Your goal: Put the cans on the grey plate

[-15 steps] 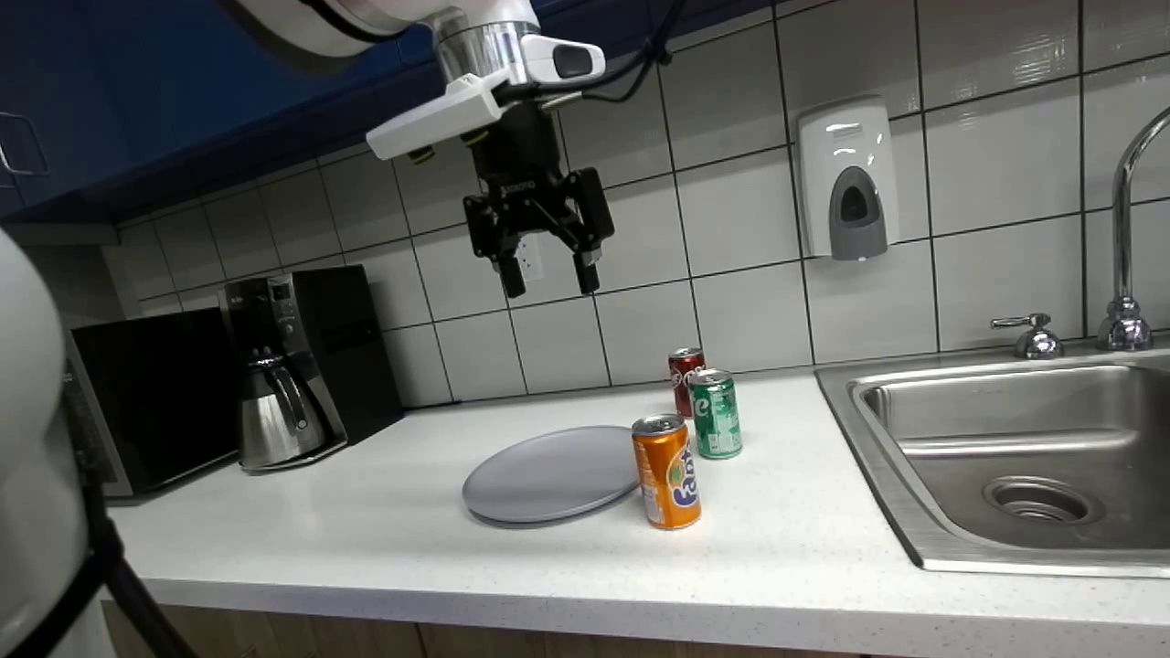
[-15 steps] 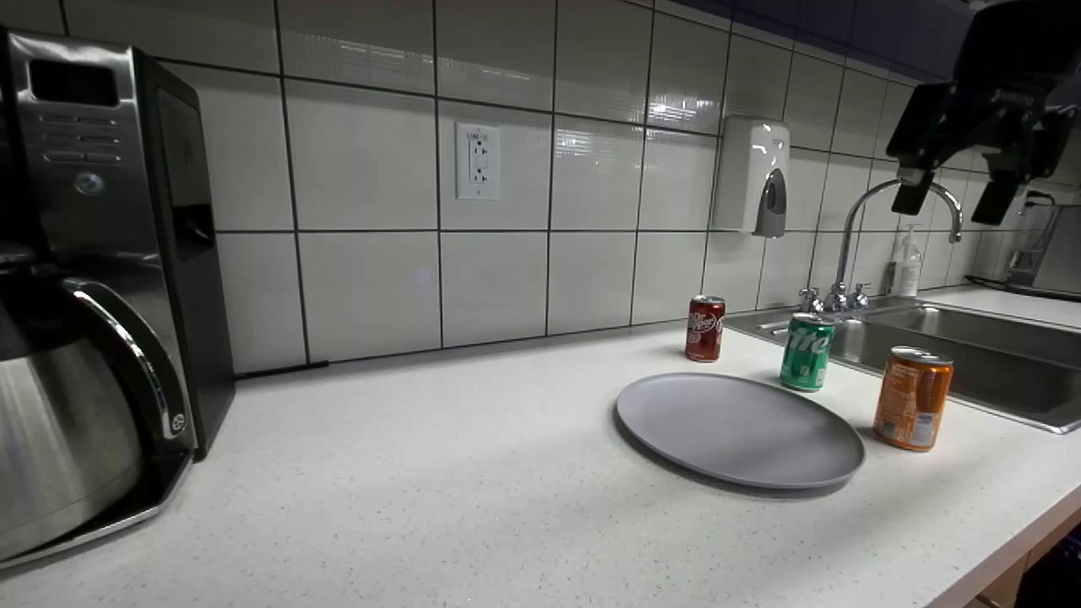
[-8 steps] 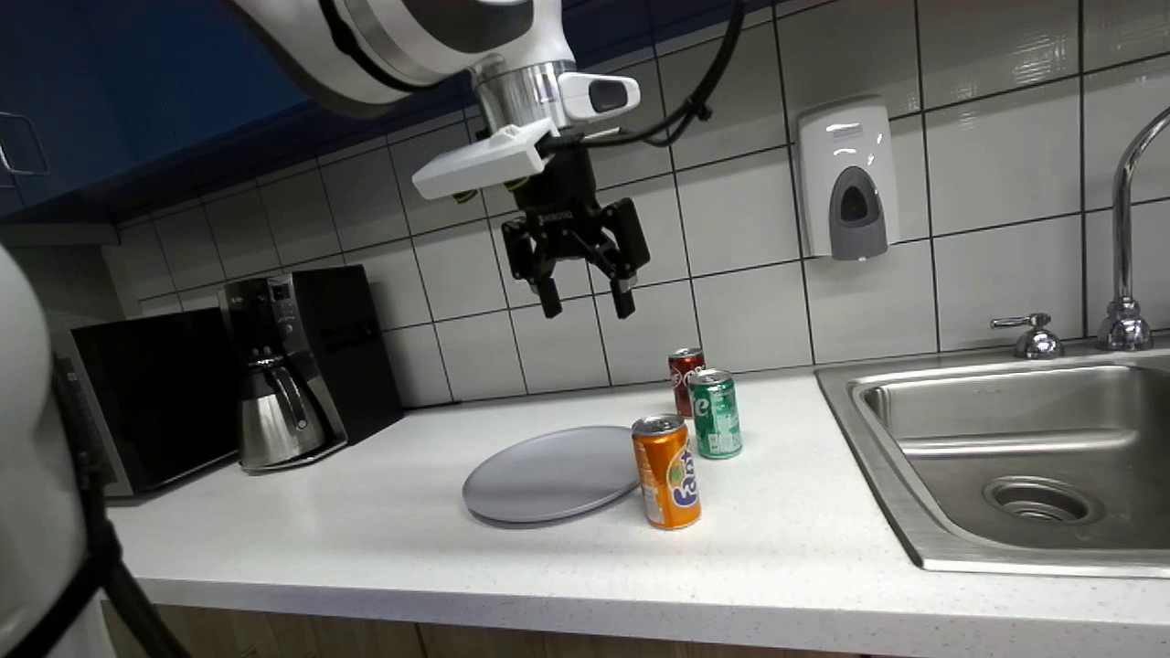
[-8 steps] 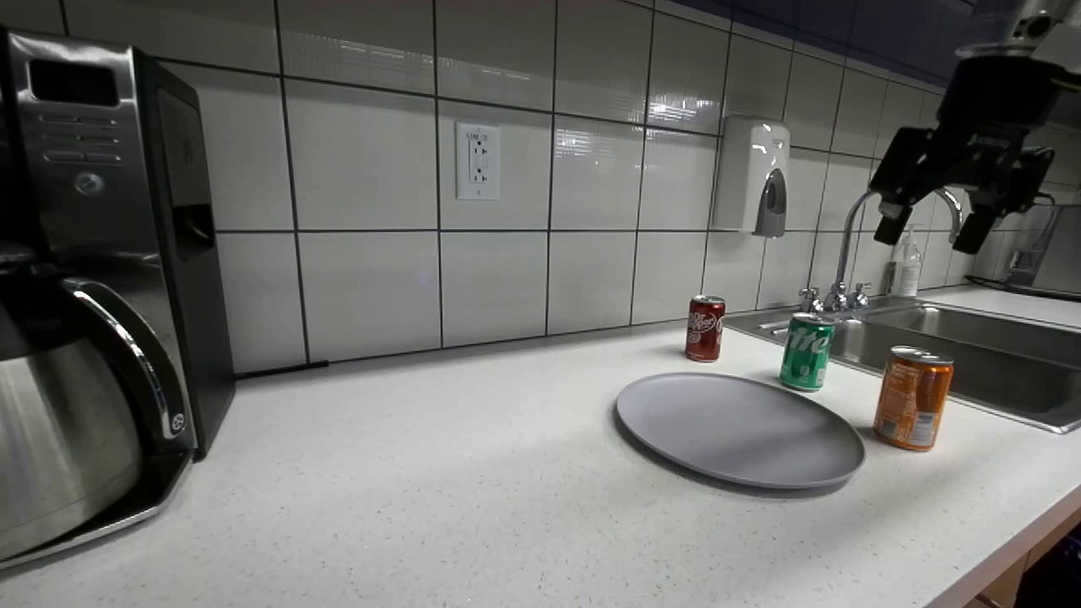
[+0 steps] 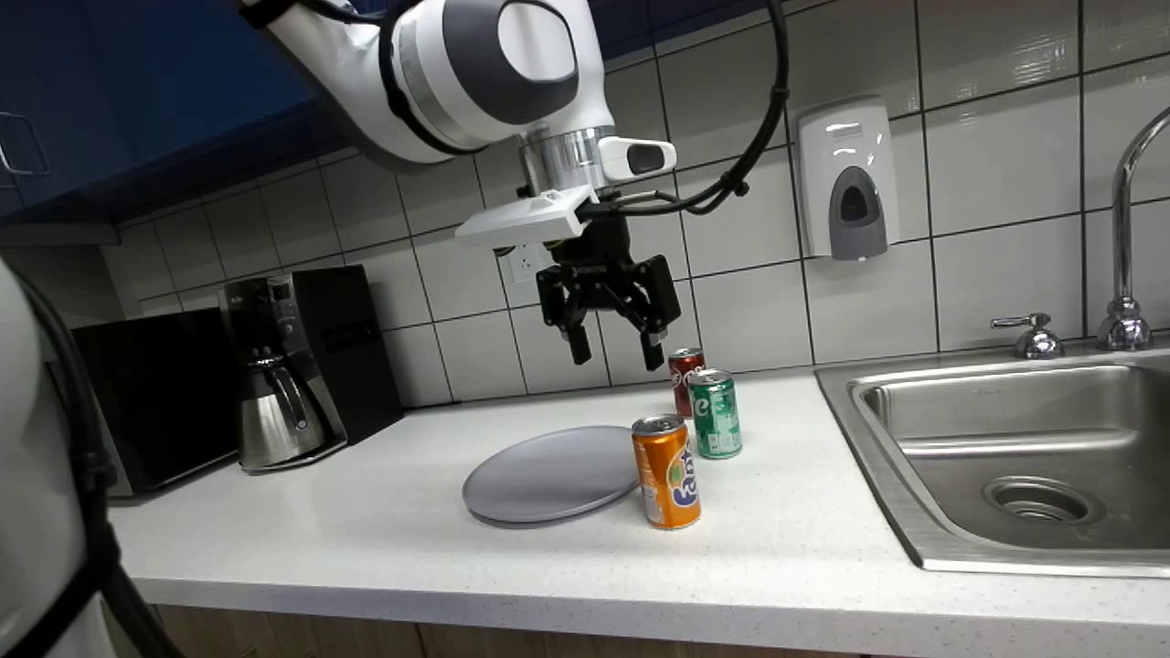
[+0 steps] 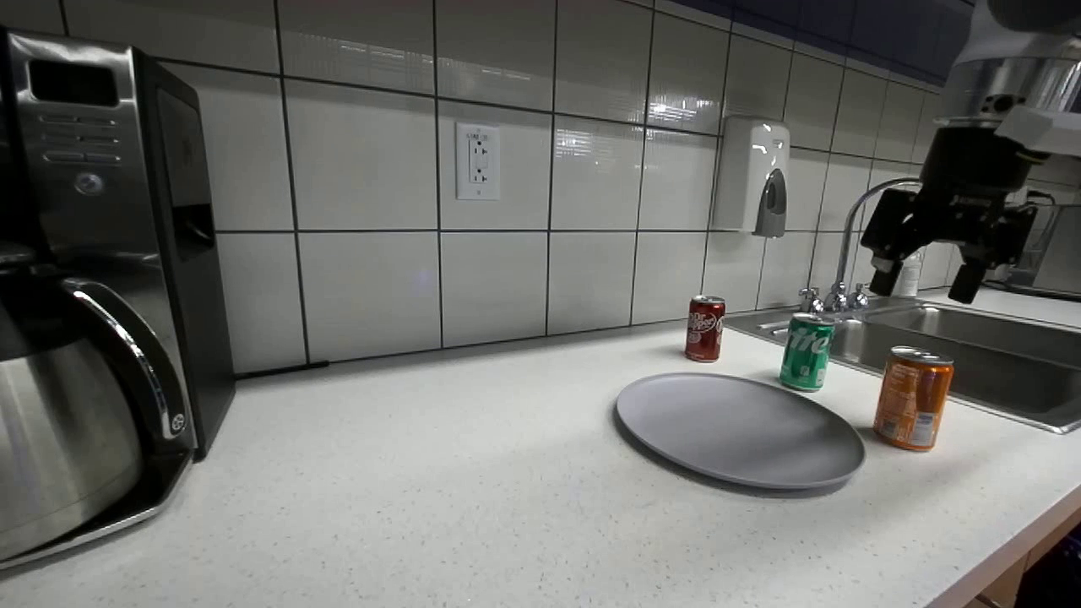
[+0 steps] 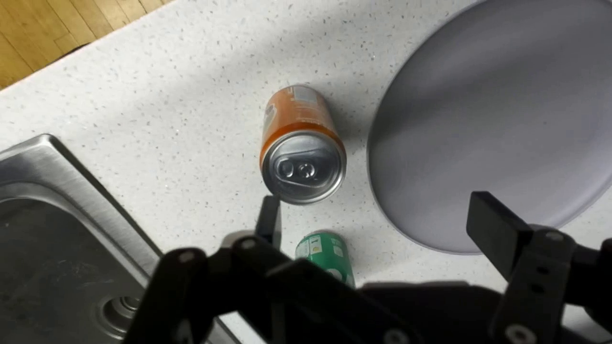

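The orange can stands upright on the counter beside the grey plate; it also shows in an exterior view and in the wrist view. The green can stands upright behind it, partly hidden by a finger in the wrist view. The dark red can stands upright near the wall and is hidden in the wrist view. The grey plate holds nothing; it also shows in the wrist view. My gripper is open and empty, above the cans and plate, fingers pointing down.
The steel sink lies to one side of the cans, with a faucet behind it. A soap dispenser hangs on the tiled wall. The coffee pot stands at the plate's other side. The counter's front edge is near the orange can.
My gripper has come down toward the counter, moving rightward in an exterior view, and stays open. The cans and the plate have not moved.
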Robot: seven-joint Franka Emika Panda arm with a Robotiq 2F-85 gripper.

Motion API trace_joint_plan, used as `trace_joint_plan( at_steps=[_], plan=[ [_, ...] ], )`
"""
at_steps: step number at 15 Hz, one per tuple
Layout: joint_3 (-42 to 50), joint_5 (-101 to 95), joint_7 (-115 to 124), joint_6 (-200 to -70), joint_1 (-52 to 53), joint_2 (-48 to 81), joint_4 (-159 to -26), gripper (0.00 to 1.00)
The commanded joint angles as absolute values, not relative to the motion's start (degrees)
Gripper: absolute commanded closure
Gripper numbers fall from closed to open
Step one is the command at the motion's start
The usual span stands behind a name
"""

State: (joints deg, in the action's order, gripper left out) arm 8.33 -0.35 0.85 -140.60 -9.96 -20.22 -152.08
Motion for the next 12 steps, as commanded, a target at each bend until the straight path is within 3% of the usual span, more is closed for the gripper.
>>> trace_joint_plan(
  at_steps=[1, 12],
  plan=[
    [8.2, -1.7, 3.0, -141.4, -11.3, -16.9, -150.4, 0.0],
    [9.2, -1.6, 4.1, -142.0, -11.8, -11.3, -149.0, 0.0]
  ],
)
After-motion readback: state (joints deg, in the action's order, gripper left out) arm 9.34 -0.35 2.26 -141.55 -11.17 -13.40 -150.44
